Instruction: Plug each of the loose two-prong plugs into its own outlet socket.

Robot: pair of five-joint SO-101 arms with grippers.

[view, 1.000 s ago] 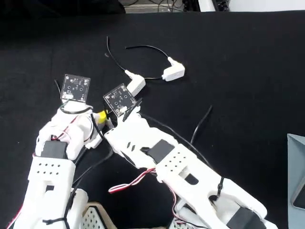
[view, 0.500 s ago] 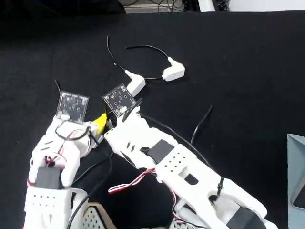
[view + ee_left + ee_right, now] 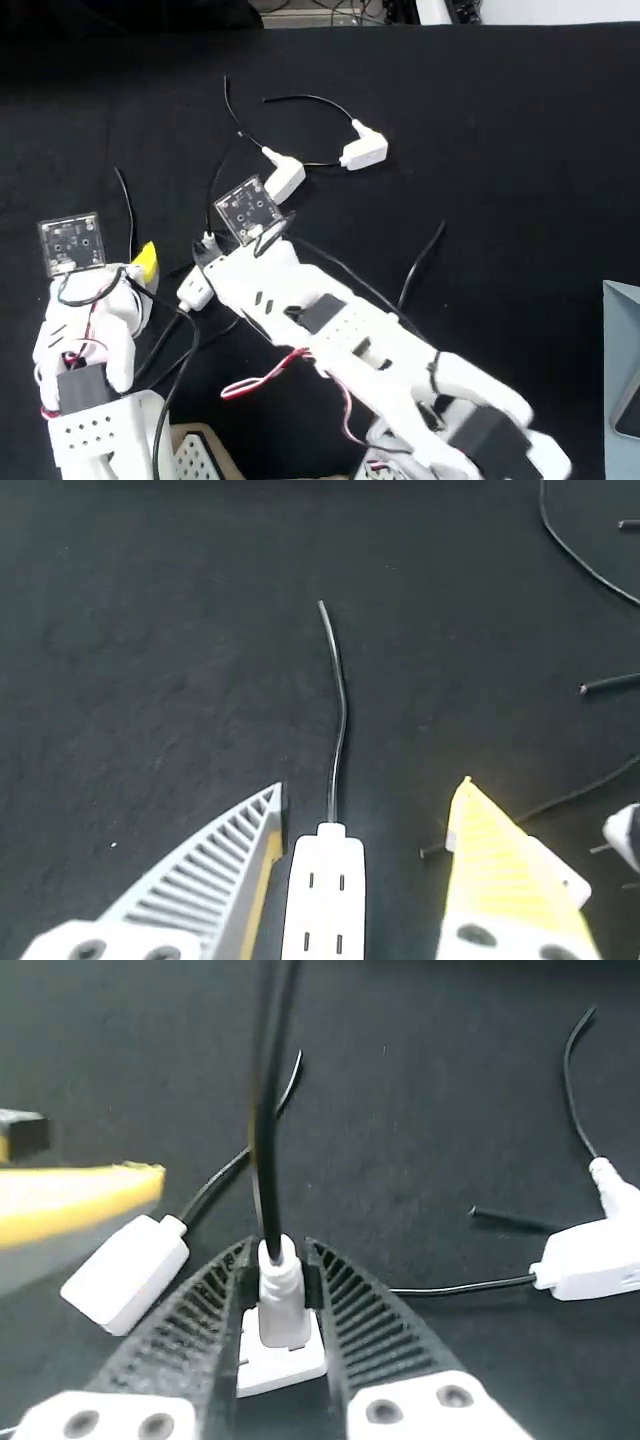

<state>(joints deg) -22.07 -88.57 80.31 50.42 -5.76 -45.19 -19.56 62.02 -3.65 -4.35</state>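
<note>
**Desk:** What has changed on the black table (image 3: 520, 130)?

**Photographer:** The left gripper (image 3: 370, 785) swings out to its own side and back toward its base. The outer socket (image 3: 72, 243) stays where it was. That socket is still as far from the centre socket (image 3: 250, 208) as it was a second ago.

**Desk:** Is it clamped on that socket?

**Photographer:** No, the socket stays put as the arm moves.

**Desk:** And the other arm?

**Photographer:** The right gripper (image 3: 278, 1250) stays clenched on a white plug (image 3: 280, 1310) and holds it at the centre socket's far end. The prongs are hidden, so I cannot say whether they are seated.

**Desk:** What does that mean for the job?

**Photographer:** One plug is being dealt with, and one waits. The centre socket lies between the arms, just beside the right one. The near plug (image 3: 285, 180) and the far plug (image 3: 365, 152) are already in sockets beyond the centre socket, unmoved. The waiting plug would likely have to be carried over to the outer socket.
</note>
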